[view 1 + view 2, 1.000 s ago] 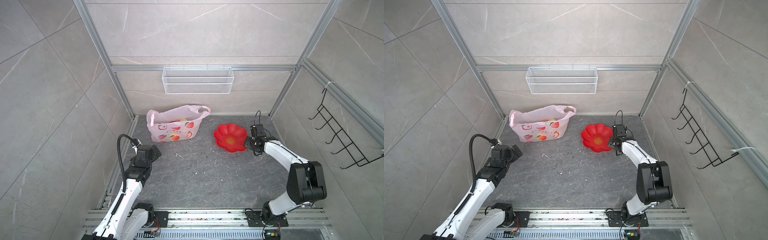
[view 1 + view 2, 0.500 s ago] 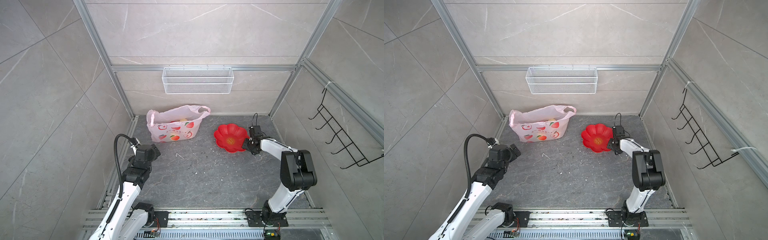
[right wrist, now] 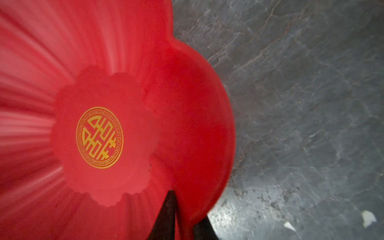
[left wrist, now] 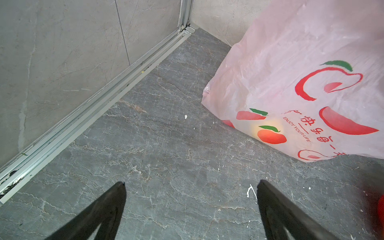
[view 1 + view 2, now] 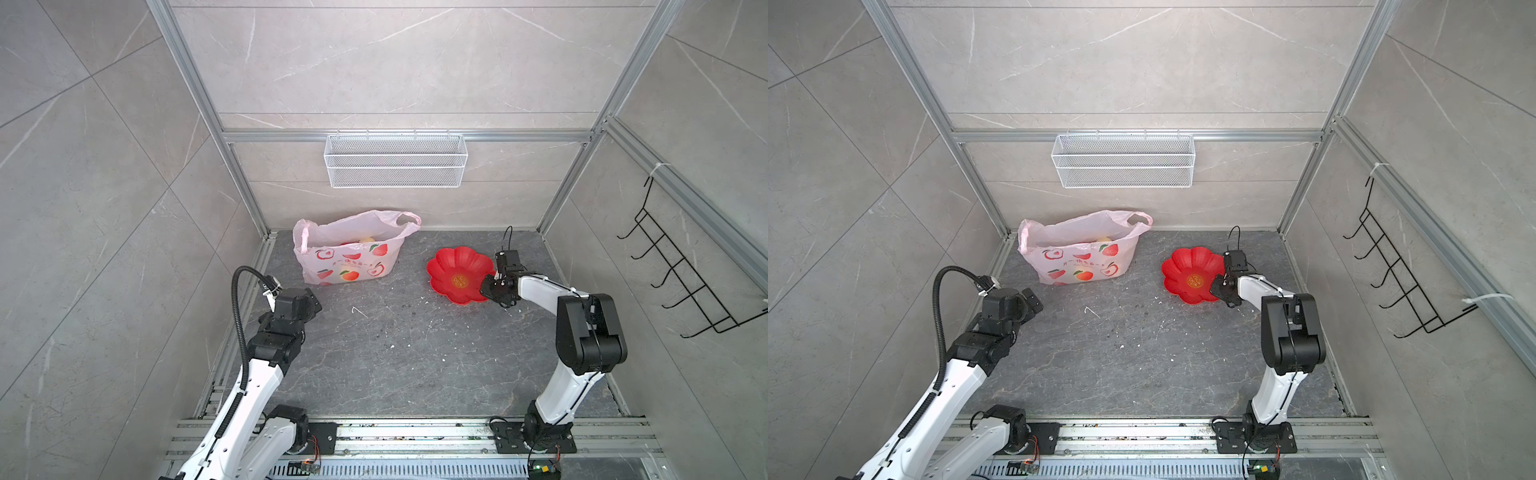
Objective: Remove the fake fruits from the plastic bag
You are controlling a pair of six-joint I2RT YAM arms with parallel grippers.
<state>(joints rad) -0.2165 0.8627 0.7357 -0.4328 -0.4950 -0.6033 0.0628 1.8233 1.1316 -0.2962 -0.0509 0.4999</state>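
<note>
The pale-pink plastic bag (image 5: 349,254) (image 5: 1080,258) stands open at the back left, printed with red fruit pictures. One beige fake fruit (image 5: 366,239) (image 5: 1103,239) peeks out of its mouth; the rest are hidden inside. My left gripper (image 5: 311,302) (image 5: 1032,301) (image 4: 192,182) hovers open over bare floor in front of the bag (image 4: 301,83), holding nothing. My right gripper (image 5: 486,286) (image 5: 1217,289) (image 3: 187,207) is shut on the right rim of the red flower-shaped dish (image 5: 453,262) (image 5: 1187,266) (image 3: 187,104), one finger inside the rim and one outside.
A white wire basket (image 5: 395,166) hangs on the back wall and a black hook rack (image 5: 681,270) on the right wall. An aluminium rail (image 4: 83,116) runs along the left wall's foot. White specks dot the grey floor.
The right gripper's jaws have closed onto the dish rim, and its arm has drawn in a little. The left arm has hardly moved.
</note>
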